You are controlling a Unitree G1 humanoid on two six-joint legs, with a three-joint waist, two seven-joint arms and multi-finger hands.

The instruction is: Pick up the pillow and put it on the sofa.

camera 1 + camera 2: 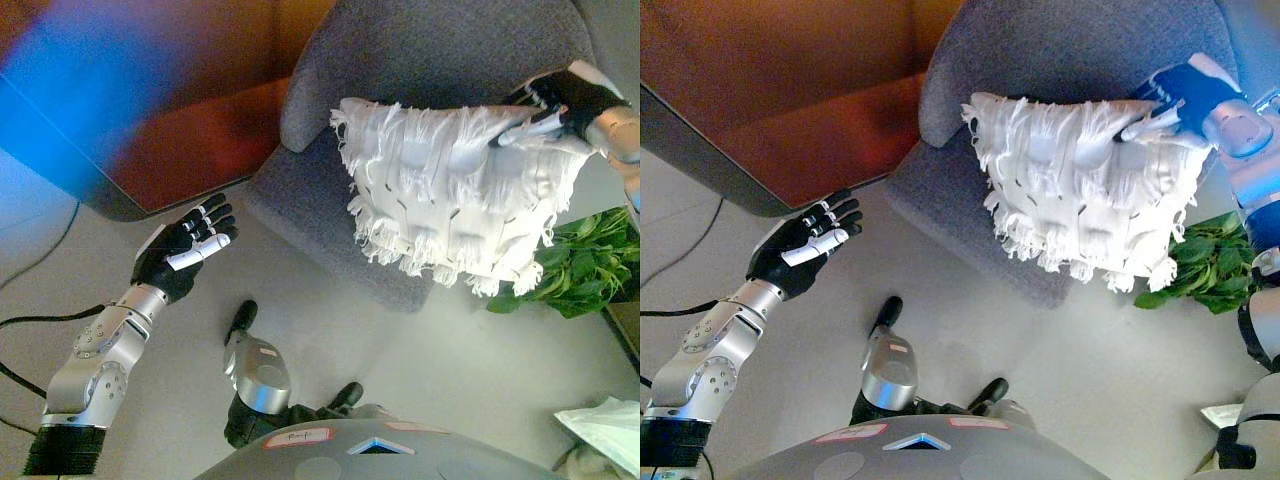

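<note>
A white fringed pillow (455,190) hangs over the front of the grey sofa (420,60), its lower edge past the seat's front. My right hand (565,100) grips the pillow's upper right corner, fingers curled into the cloth. My left hand (188,245) hovers open over the floor to the left of the sofa, fingers straight, apart from the pillow. In the right eye view the pillow (1080,185) and the right hand (1175,100) show the same way.
A dark wooden table (790,110) with a rounded corner stands at the left, close to the sofa's arm. A green leafy plant (585,265) sits at the right below the pillow. White crumpled material (605,425) lies at the lower right.
</note>
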